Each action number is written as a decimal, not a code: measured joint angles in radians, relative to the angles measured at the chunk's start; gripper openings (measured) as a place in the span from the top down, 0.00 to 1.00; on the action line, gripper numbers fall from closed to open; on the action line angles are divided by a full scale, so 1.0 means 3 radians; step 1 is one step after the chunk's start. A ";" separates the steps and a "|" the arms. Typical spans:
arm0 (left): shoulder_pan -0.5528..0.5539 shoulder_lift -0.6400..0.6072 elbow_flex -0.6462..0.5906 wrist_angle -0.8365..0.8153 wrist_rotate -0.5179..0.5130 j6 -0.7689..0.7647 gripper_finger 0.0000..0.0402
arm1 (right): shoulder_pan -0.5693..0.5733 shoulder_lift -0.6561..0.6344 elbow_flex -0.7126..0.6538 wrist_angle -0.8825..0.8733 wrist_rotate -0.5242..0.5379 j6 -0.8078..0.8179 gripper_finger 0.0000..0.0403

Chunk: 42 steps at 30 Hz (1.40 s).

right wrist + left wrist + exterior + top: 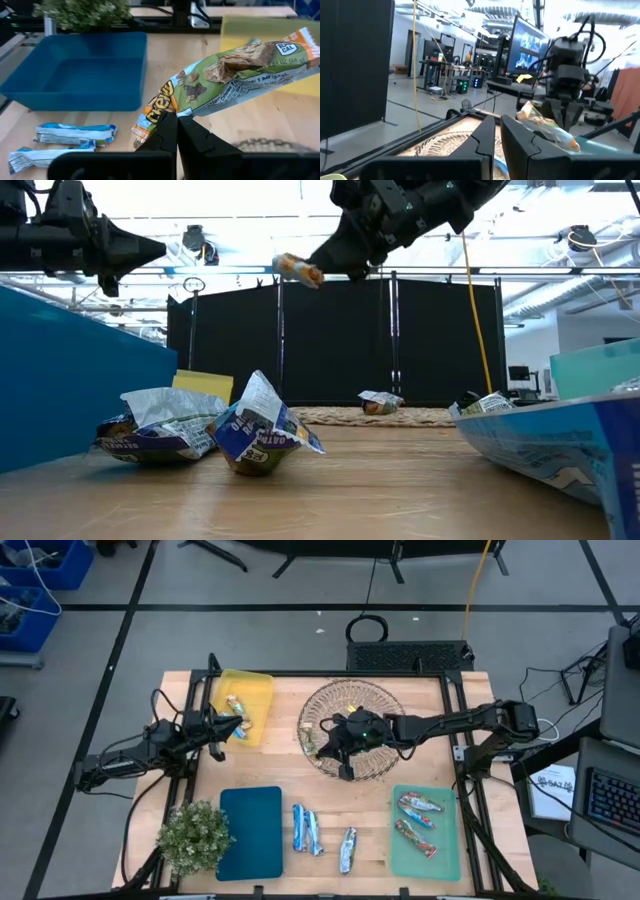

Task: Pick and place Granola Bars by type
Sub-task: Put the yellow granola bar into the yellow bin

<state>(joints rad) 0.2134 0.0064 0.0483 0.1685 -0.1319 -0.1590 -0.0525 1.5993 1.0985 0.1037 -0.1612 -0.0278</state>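
My right gripper [322, 740] hangs over the left rim of the round wicker basket [375, 710], shut on a green-and-orange granola bar [235, 75], which also shows high above the table in the low view [298, 270]. My left gripper [218, 730] waits shut beside the yellow tray [255, 685], touching nothing. That tray holds a couple of bars [238, 710]. Red-orange bars [415, 805] lie flat on the green mat [400, 860]. Three blue-silver bars [305, 830] lie on the bare wood. One more bar [380, 402] lies in the basket. My right gripper pinches the green-and-orange bar between its two fingers at one end of the wrapper [167, 107]. The fingers [345, 255] slant down toward the table's left. The bar is lifted clear of basket and table, and the rest of it sticks out past the fingertips, tilted.
A teal tray [250, 830] sits near the front edge, with a small potted plant [192, 835] to its left. The basket stands at the table's far middle. Bare wood shows between the basket and the near trays. A black frame runs along the table's sides.
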 joint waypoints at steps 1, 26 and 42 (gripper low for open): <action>0.0000 0.0001 0.0000 0.0021 -0.0001 -0.0039 0.91 | 0.0013 -0.0001 0.0000 0.0019 -0.0001 -0.0026 1.00; -0.0160 0.1168 -0.0001 0.1055 0.0579 -0.0370 0.91 | 0.0029 0.0000 0.0000 0.0167 -0.0260 -0.0409 1.00; -0.0312 0.3493 0.0588 0.2417 0.0700 -0.0512 0.41 | 0.0029 0.0000 0.0000 0.0295 -0.0258 -0.0409 1.00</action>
<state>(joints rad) 0.1200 1.0543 0.2246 0.8937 0.0780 -0.3126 -0.0437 1.5993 1.0985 0.1920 -0.2386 -0.1505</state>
